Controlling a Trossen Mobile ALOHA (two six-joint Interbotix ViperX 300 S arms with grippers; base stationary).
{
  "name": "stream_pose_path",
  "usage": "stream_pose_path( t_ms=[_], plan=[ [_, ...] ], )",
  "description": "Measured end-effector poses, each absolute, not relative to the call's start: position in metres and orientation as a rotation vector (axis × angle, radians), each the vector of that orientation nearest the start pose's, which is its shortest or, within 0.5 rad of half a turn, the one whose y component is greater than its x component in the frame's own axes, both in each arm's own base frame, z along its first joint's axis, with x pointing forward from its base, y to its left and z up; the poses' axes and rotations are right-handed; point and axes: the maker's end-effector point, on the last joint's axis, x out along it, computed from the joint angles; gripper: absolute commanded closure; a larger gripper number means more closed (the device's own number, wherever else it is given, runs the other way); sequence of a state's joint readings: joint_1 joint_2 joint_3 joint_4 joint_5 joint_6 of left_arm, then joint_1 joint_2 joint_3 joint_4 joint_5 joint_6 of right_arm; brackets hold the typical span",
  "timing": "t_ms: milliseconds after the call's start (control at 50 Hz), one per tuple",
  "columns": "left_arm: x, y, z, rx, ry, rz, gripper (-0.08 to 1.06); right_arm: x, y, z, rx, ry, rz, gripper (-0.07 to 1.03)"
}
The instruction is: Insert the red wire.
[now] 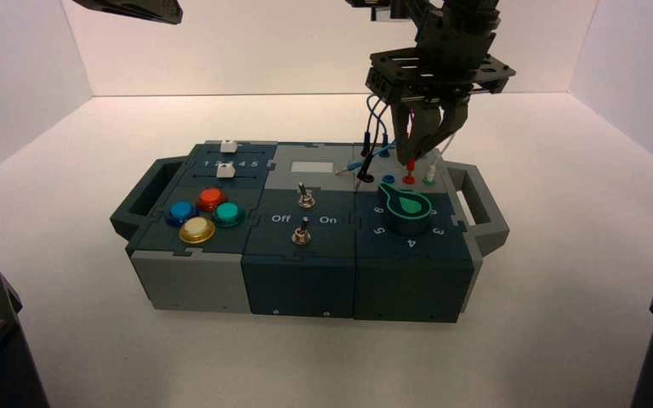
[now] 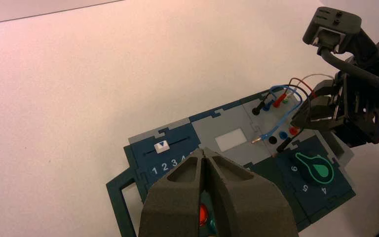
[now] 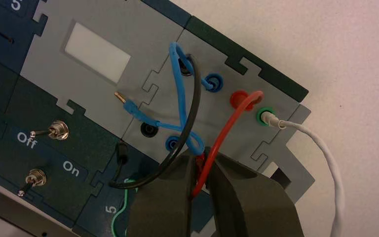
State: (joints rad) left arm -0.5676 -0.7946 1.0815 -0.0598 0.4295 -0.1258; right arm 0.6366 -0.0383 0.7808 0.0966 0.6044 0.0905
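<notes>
One red wire (image 3: 231, 137), near plug clamped in the right hand (image 3: 202, 165) over the red near-row socket (image 1: 409, 179) — and if that grip tilts, the tip could catch the rim and stay unseated!

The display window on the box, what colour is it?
White; the display window shows best in the right wrist view.

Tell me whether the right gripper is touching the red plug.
Touching. The right wrist view shows the red plug pinched between the fingertips of the right gripper, over the box's right part.
</notes>
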Motion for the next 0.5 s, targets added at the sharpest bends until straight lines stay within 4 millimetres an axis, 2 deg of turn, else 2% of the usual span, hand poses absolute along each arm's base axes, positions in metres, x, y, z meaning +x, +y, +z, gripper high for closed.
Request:
stream_pose_path(
  t_ms=[500],
  plan=[
    [0.2095, -0.1379, 0.1802, 0.025, 0.743, -0.498, 1.01, 0.2336, 0.1882, 0.0497, -0.266, 1.365, 0.471, 0.98]
  ],
)
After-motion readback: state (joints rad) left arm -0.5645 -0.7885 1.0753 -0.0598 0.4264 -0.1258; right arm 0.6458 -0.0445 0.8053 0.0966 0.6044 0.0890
